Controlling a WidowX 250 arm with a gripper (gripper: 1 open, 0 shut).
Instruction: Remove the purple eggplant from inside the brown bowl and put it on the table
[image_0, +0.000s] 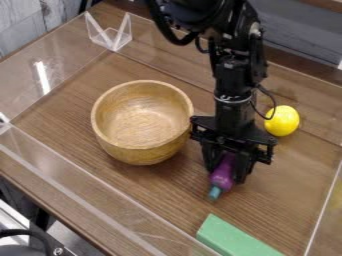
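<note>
- The gripper (229, 168) is pointing almost straight down just to the right of the brown bowl (142, 121), its black fingers (210, 157) closing tight around the purple eggplant (226, 176).
- The purple eggplant is sitting outside the bowl, its bluish-green tip (217, 191) pointing toward the near edge and reaching down to the table (107, 190); I cannot tell whether it is actually touching the wood.
- The bowl is standing upright near the middle of the table, showing nothing inside, with its right wall just beside the gripper but apart from it.
- Clear acrylic walls (40, 75) are running along the left and back edges, and another clear edge is closing off the right side beyond the lemon (281, 121).
- Open wood is lying in front of the bowl and to its left; the room to the right of the gripper is getting narrower, with the lemon behind and the green block (251, 241) sitting near the front edge.
- A small clear angled stand (110, 32) is sitting at the back, well apart from everything else.
- Counting: one bowl, one eggplant, one lemon, one green block, one clear stand, one arm.
</note>
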